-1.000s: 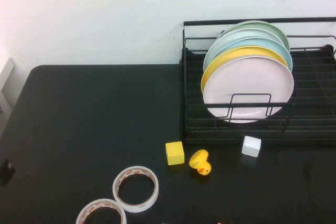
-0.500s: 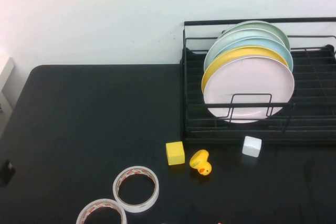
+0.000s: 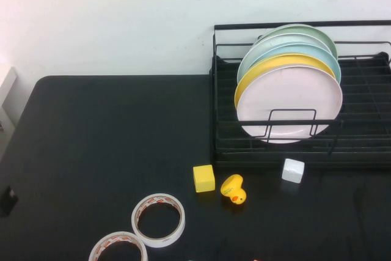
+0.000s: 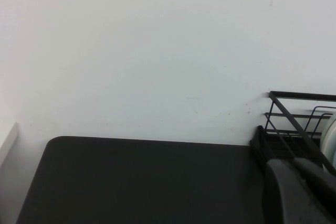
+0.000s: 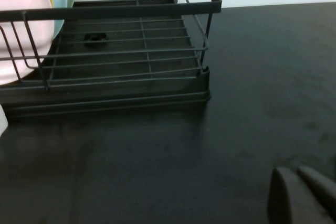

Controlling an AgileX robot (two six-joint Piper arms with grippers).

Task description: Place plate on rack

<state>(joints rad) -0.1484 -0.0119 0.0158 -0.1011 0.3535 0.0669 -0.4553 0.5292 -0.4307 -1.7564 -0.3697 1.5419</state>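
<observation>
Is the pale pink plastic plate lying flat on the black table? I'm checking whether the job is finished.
No, the pale pink plastic plate stands on edge in the black wire rack, frontmost of five plates.

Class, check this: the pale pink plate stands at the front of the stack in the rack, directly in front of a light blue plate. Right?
Not quite. The high view shows the pale pink plate at the front in the rack, but a yellow plate is directly behind it. Both grippers' fingers show only at the wrist views' edges.

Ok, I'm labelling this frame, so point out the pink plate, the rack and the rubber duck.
pink plate (image 3: 293,93): high view, centre of its face.
rack (image 3: 293,25): high view, raised back rail.
rubber duck (image 3: 233,189): high view, its body.
Left gripper (image 4: 296,192) and right gripper (image 5: 302,195): wrist views, away from the plate.
</observation>
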